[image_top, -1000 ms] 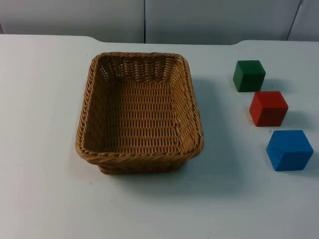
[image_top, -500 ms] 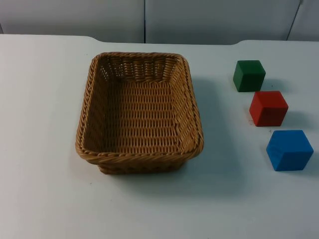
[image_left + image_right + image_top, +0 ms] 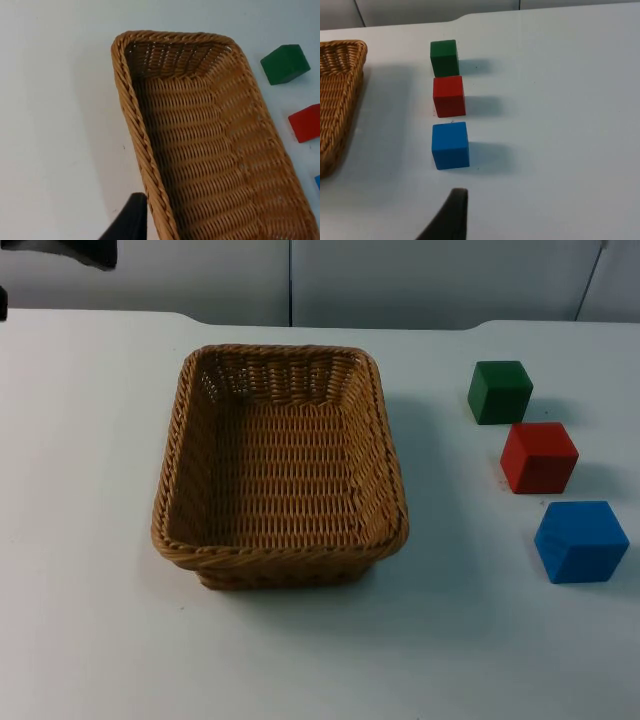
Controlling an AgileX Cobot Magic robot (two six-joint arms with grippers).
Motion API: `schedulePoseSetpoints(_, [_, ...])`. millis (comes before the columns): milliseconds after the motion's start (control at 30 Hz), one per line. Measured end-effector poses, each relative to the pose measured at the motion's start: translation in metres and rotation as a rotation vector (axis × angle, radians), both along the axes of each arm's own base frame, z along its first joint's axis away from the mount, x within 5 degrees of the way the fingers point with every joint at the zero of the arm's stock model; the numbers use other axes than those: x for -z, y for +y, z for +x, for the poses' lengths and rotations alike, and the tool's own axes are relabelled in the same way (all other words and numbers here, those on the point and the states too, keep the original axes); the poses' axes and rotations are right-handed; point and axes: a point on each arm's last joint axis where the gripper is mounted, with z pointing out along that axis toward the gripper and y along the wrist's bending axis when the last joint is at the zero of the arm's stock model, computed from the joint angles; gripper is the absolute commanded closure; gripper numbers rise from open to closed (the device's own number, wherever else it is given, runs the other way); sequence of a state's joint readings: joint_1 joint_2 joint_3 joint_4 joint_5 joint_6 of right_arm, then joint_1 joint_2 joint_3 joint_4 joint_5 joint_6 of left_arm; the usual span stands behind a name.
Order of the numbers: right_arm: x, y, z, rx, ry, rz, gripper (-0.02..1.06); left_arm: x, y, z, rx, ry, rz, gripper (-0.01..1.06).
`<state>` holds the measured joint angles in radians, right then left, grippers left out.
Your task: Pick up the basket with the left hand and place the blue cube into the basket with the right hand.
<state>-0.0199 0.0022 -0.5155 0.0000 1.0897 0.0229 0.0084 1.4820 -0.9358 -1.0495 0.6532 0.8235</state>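
An empty brown wicker basket [image 3: 280, 553] stands on the white table's middle. The blue cube [image 3: 580, 540] rests to its right, nearest the front, apart from the basket. My left gripper [image 3: 129, 220] hangs over the table just outside the basket's long left rim [image 3: 135, 115], holding nothing. My right gripper [image 3: 451, 212] hovers above the table a short way in front of the blue cube [image 3: 450, 145], apart from it. A black part of the left arm [image 3: 60, 250] shows at the upper left corner of the top view.
A red cube [image 3: 538, 457] and a green cube [image 3: 499, 391] line up behind the blue one in a row toward the grey partition wall [image 3: 420, 280]. The same row shows in the right wrist view, red cube [image 3: 449, 96] then green cube [image 3: 444, 57].
A black part of the left arm has come into the top view's upper left corner. Basket and cubes have stayed put.
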Motion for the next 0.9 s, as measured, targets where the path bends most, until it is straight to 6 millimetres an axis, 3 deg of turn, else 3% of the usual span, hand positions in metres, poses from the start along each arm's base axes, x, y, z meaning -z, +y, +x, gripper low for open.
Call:
schedulePoseSetpoints(233, [0.0, 0.0, 0.0, 0.0, 0.0, 0.0, 0.0, 0.021, -0.007, 0.032, 0.031, 0.057, -0.003, 0.01])
schedulePoseSetpoints(500, [0.0, 0.0, 0.0, 0.0, 0.0, 0.0, 0.0, 0.056, -0.044, 0.063, 0.138, 0.133, 0.006, 0.01])
schedulePoseSetpoints(667, [0.0, 0.0, 0.0, 0.0, 0.0, 0.0, 0.0, 0.084, -0.063, 0.078, 0.164, 0.193, 0.009, 0.01])
schedulePoseSetpoints(900, [0.0, 0.0, 0.0, 0.0, 0.0, 0.0, 0.0, 0.106, -0.073, 0.092, 0.178, 0.229, 0.015, 0.01])
